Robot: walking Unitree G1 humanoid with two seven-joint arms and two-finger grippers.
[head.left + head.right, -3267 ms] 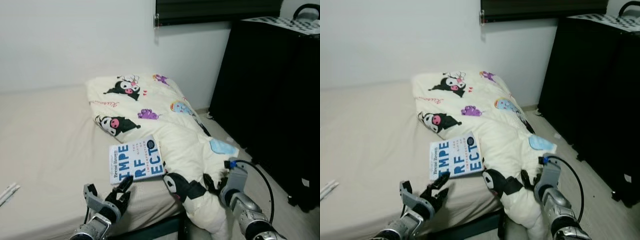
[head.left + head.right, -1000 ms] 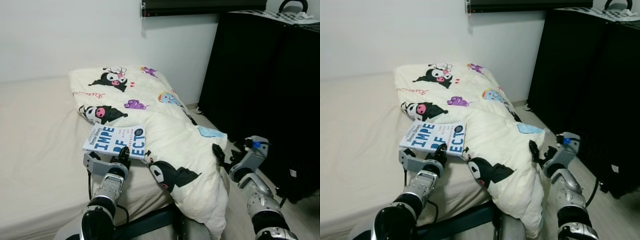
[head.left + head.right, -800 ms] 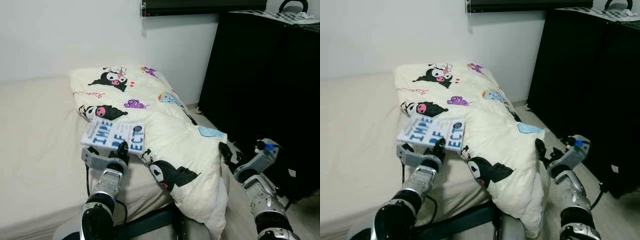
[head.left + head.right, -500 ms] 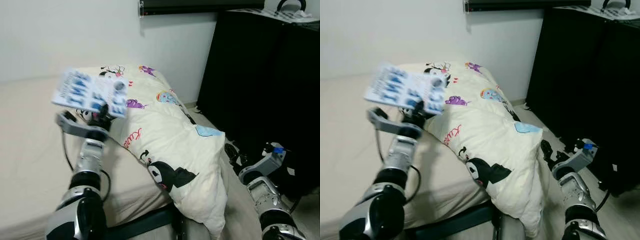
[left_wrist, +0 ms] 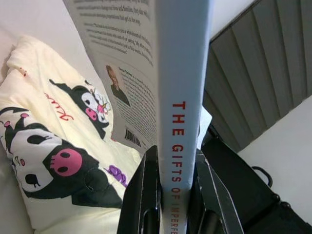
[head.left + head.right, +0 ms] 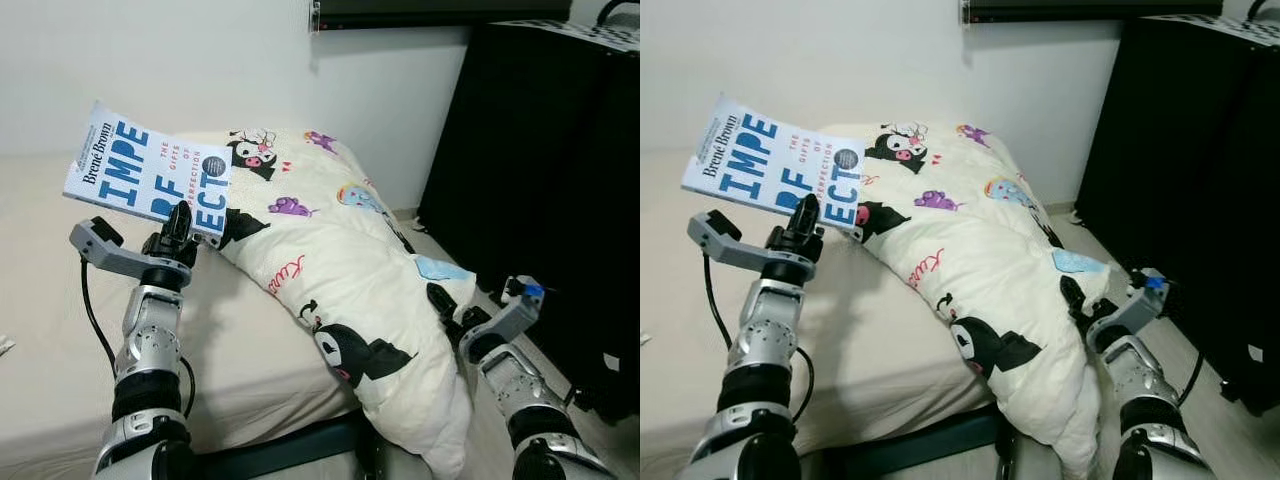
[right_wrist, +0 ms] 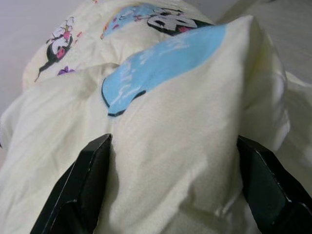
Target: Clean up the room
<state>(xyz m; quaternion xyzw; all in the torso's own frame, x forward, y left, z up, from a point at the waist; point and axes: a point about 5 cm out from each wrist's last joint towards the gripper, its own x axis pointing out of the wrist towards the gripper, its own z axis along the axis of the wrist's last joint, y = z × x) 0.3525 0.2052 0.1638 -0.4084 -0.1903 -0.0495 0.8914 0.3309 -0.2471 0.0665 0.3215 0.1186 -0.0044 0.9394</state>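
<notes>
Above bed (image 6: 60, 300), left hand (image 6: 178, 232) raises book (image 6: 150, 172).

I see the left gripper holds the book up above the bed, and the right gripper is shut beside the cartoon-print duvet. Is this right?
Not quite. The left gripper does hold the book above the bed, but the right gripper is open, fingers spread against the cartoon-print duvet, as the right wrist view shows.

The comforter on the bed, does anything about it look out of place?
Yes. The comforter lies bunched along the bed's edge, its lower end sagging over the side toward the floor beside the right gripper.
</notes>
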